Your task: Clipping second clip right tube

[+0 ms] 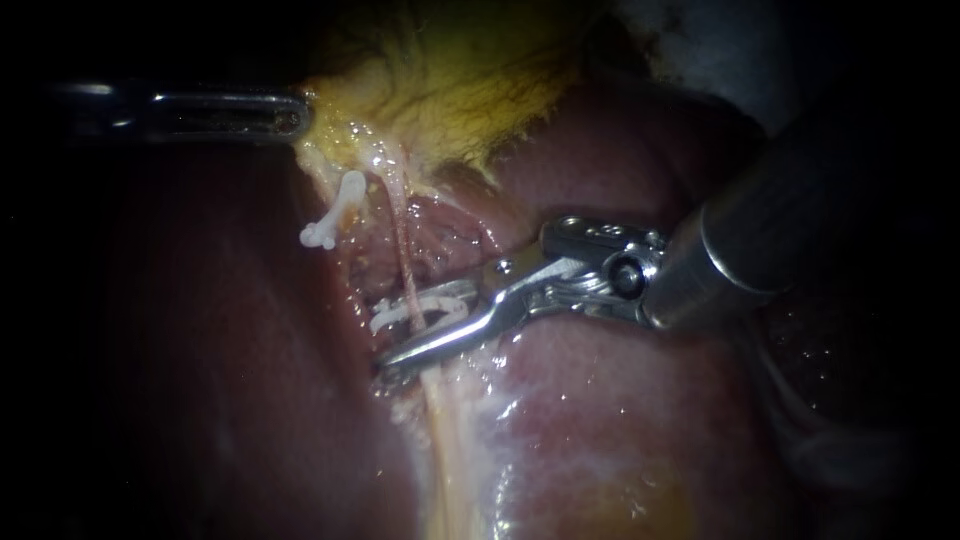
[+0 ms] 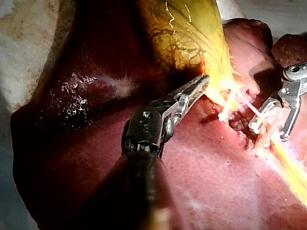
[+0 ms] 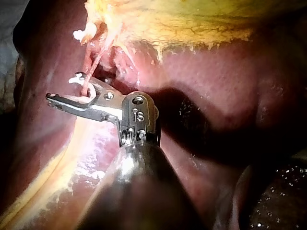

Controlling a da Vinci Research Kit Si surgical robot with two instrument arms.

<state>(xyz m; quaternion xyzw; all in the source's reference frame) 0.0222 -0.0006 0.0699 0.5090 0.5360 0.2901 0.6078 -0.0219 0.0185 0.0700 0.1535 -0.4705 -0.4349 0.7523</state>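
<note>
Right instrument [image 1: 395, 335]: closest to the lens, its shaft enters from the right. Its end effector pinches a white clip [image 1: 400, 316], not yet squeezed flat, straddling the right tube.
Right tube [image 1: 402, 250]: thin pink strand running from the gallbladder [image 1: 450, 80] down across the liver [image 1: 620, 430], pulled taut.
Left instrument [image 1: 300, 115]: end effector clamped on gallbladder tissue, apparently giving tension.
Handling: the tube looks soft, wet and easily torn. It is best enclosed squarely across its width, apart from the other clip [image 1: 335, 215] on the neighbouring strand.
</note>
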